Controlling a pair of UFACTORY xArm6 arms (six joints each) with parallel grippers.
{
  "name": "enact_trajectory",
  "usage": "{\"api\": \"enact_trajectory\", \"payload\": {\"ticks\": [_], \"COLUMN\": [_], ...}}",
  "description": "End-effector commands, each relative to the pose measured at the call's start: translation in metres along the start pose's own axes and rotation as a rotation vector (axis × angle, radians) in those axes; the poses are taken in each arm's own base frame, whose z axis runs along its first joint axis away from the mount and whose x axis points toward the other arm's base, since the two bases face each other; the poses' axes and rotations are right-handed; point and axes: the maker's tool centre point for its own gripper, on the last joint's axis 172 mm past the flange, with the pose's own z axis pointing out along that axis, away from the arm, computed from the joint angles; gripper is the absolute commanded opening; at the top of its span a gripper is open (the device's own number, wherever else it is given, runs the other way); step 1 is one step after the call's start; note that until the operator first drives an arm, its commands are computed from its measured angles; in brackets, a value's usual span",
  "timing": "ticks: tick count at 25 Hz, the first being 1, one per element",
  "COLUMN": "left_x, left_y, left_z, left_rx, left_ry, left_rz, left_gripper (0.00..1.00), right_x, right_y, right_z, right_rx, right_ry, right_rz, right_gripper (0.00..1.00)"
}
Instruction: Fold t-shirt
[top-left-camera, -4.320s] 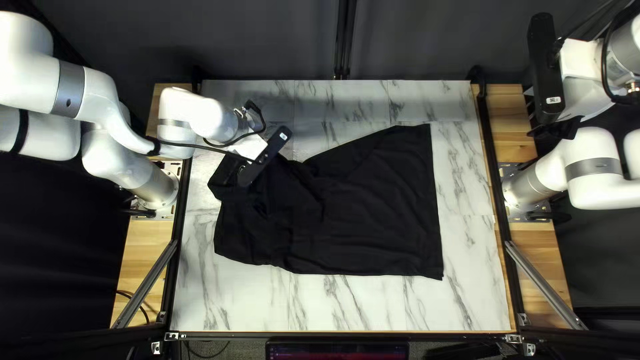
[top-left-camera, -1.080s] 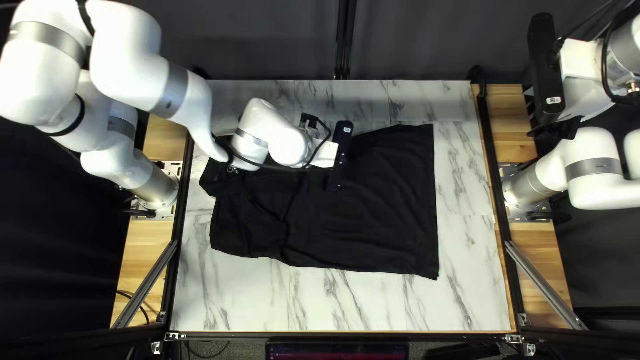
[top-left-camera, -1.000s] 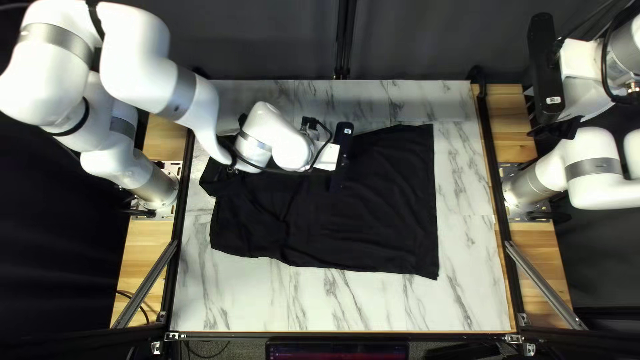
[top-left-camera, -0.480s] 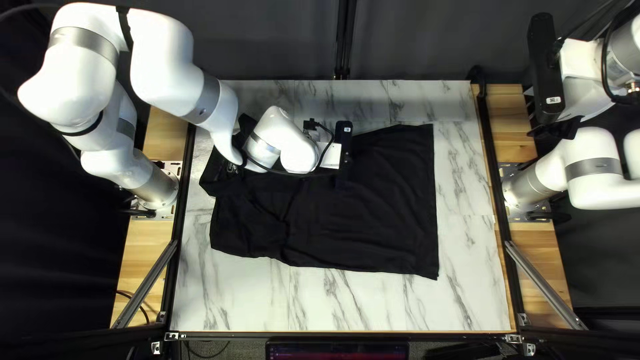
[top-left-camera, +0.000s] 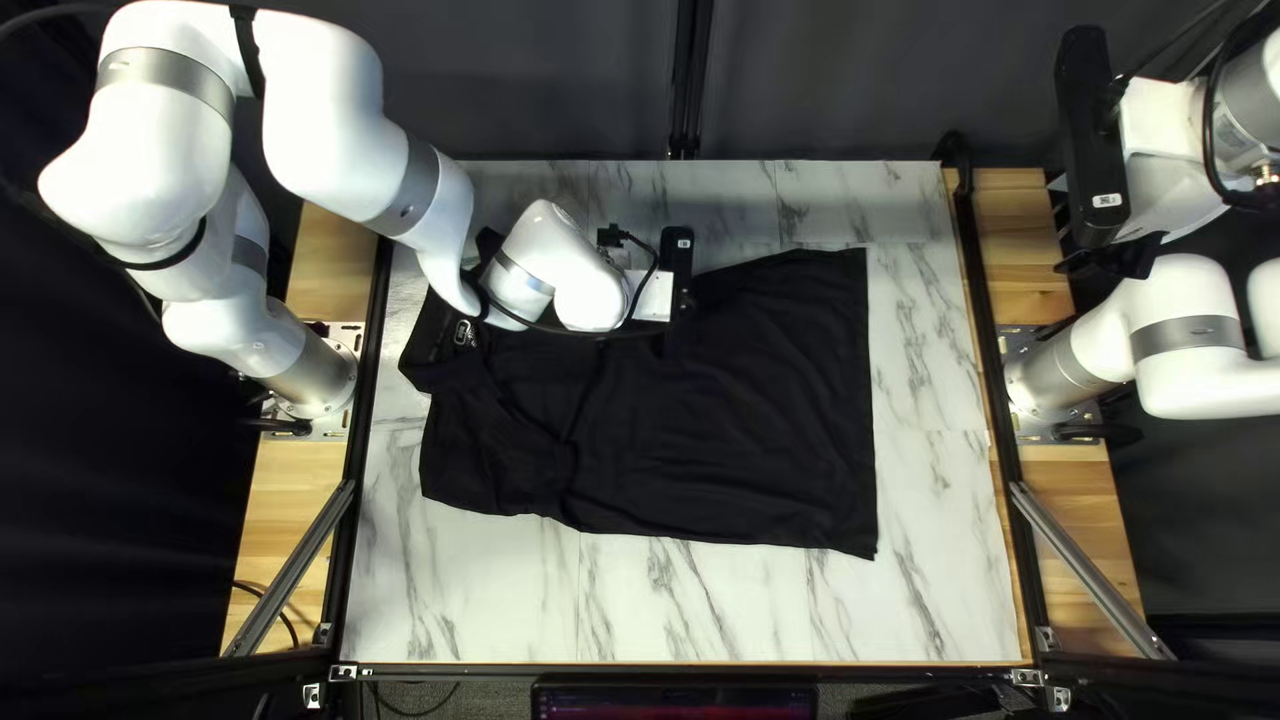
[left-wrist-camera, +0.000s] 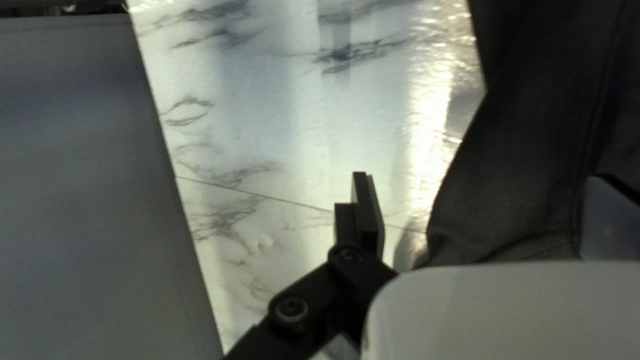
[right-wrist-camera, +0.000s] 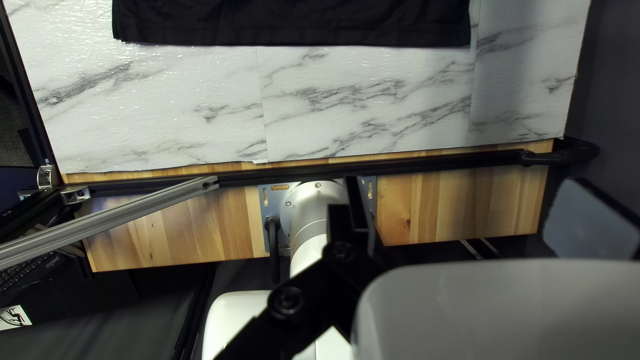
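Note:
My left gripper (top-left-camera: 656,296) is over the far edge of the black t-shirt (top-left-camera: 720,440), its fingertips hidden from above. The shirt lies across the table, collar end at the left of the top left view, hem toward the right, with creases in its left half. The left wrist view shows the left gripper (left-wrist-camera: 483,213) open, one finger over marble surface and the other over the shirt (left-wrist-camera: 533,120). My right gripper (top-left-camera: 1114,256) stays raised past the table's right edge. In its wrist view the right gripper (right-wrist-camera: 473,210) is open and holds nothing, with the shirt's hem (right-wrist-camera: 293,33) farther ahead.
Marble-patterned table (top-left-camera: 694,607) shows around the shirt. A dark curtain (top-left-camera: 854,80) hangs behind the far edge. Metal bars (top-left-camera: 1094,574) run beside the table's near corners. My left forearm (top-left-camera: 347,167) crosses above the far left corner.
Over the last seconds my left gripper moved right from the collar end, and lately slightly toward the far edge. The shirt's collar end and near edge shifted slightly. The right arm stayed still.

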Motion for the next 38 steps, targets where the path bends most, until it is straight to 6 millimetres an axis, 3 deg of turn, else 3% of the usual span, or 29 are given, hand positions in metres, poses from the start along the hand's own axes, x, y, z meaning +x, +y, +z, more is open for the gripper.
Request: {"api": "enact_trajectory", "payload": {"ticks": [1, 7, 14, 24, 29, 32, 38], "left_x": [-0.003, -0.006, -0.002, 0.001, -0.011, -0.015, -0.014], "left_y": [-0.019, -0.037, -0.035, -0.066, -0.098, -0.112, -0.117], "left_z": [-0.001, -0.015, -0.012, -0.008, -0.008, -0.005, -0.007], "left_rx": [0.015, 0.048, 0.057, 0.073, 0.094, 0.098, 0.091], "left_ry": [-0.004, -0.005, -0.006, -0.012, -0.012, -0.018, -0.022], "left_rz": [0.005, 0.016, 0.019, 0.028, 0.029, 0.032, 0.040], "left_gripper": [0.58, 0.58, 0.58, 0.52, 0.50, 0.54, 0.56], "right_x": [0.000, 0.000, 0.000, 0.000, 0.000, 0.000, 0.000], "right_y": [0.000, 0.000, 0.000, 0.000, 0.000, 0.000, 0.000], "right_z": [0.000, 0.000, 0.000, 0.000, 0.000, 0.000, 0.000], "right_rx": [0.000, 0.000, 0.000, 0.000, 0.000, 0.000, 0.000], "right_ry": [0.000, 0.000, 0.000, 0.000, 0.000, 0.000, 0.000], "right_rz": [0.000, 0.000, 0.000, 0.000, 0.000, 0.000, 0.000], "right_gripper": [1.00, 1.00, 1.00, 1.00, 1.00, 1.00, 1.00]}}
